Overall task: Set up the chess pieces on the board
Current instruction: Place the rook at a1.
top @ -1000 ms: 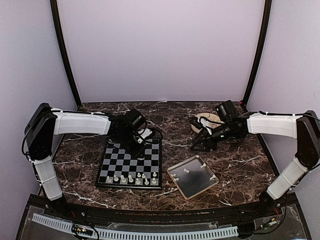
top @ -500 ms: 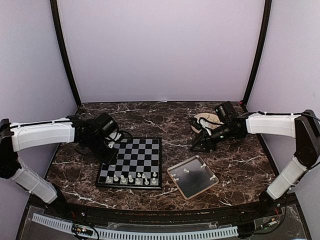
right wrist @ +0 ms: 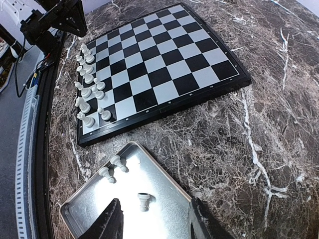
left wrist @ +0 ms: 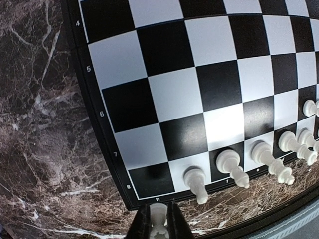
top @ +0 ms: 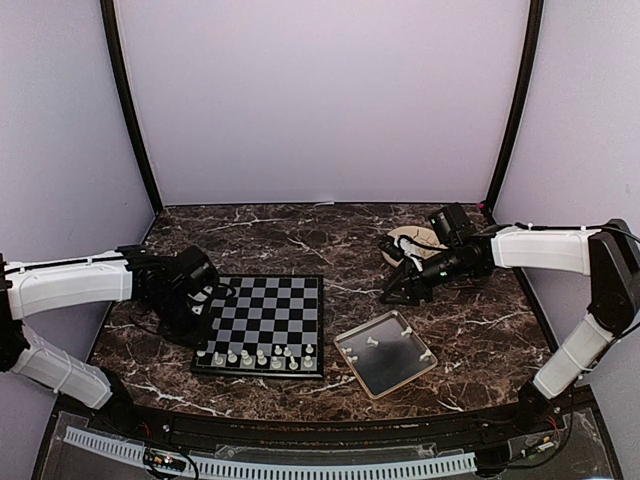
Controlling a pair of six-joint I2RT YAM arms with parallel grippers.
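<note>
the left claw (left wrist: 158, 226) is clamped on a white piece (left wrist: 158, 214) just outside the board (left wrist: 164, 84), by its empty corner square (left wrist: 149, 177). best to centre it over that square and lower it upright, clear of the neighbouring piece (left wrist: 195, 181). the right claw (right wrist: 154, 221) hangs apart above the tray (right wrist: 164, 169).

White-shelled arms, black joints.
The left arm (top: 70, 285), at nine o'clock overhead, and the right arm (top: 545, 248), at three, have smooth white covers between bulky black joint housings, with thin black cables running along both. The left gripper (left wrist: 158, 226) ends narrow and dark; the right gripper (right wrist: 152, 224) is broad, black and tapered.
</note>
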